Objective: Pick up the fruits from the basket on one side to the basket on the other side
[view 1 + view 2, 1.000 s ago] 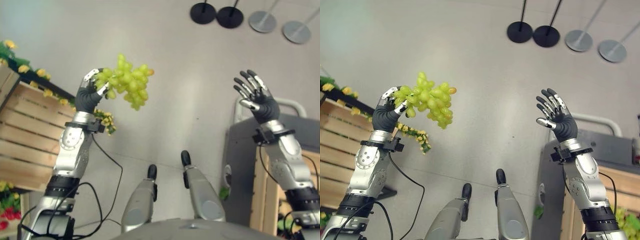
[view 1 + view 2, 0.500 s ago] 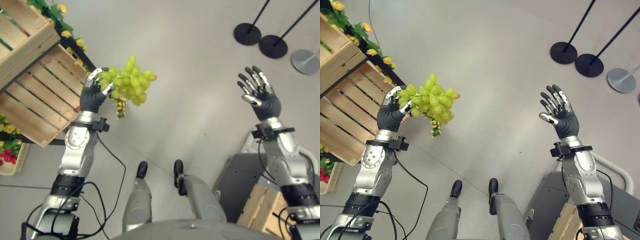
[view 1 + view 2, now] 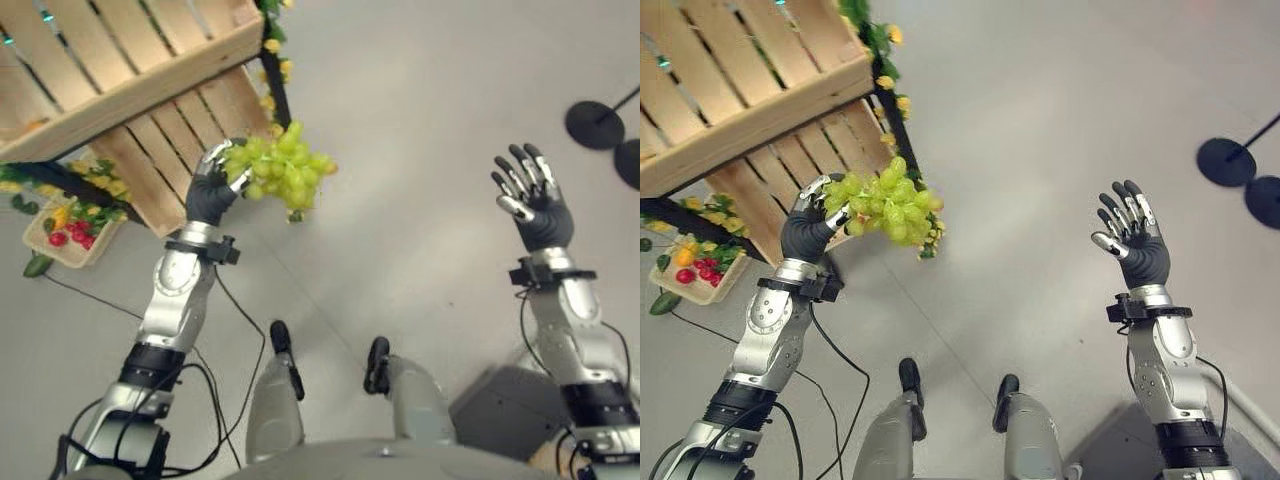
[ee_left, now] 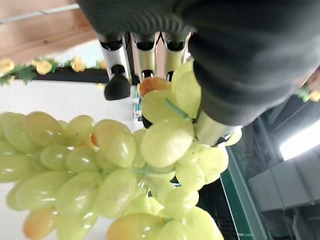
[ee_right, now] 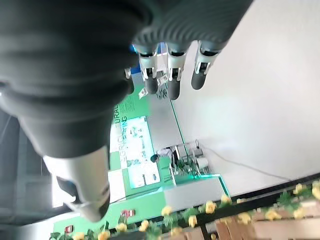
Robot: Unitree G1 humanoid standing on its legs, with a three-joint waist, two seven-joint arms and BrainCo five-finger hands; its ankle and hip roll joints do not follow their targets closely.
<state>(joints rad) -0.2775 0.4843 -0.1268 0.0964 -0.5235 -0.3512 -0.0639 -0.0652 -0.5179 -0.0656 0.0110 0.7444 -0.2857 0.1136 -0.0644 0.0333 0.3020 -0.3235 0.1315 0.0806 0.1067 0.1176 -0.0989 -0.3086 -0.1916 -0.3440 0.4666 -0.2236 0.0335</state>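
Left hand (image 3: 212,192) raised, clenched round the stem end of a bunch of green grapes (image 3: 283,176); bunch hanging clear of the floor (image 3: 420,150), in front of a slatted wooden crate (image 3: 150,70) trimmed with yellow flowers (image 3: 892,90). In the left wrist view, thumb and fingers (image 4: 145,55) pinching the top grapes. Right hand (image 3: 1135,250) lifted apart on the other side, fingers spread, released, grasping nothing. Small basket (image 3: 62,224) of red and yellow fruit low beside the crate. Two black round stand bases (image 3: 1240,175) on the floor beyond the right hand.
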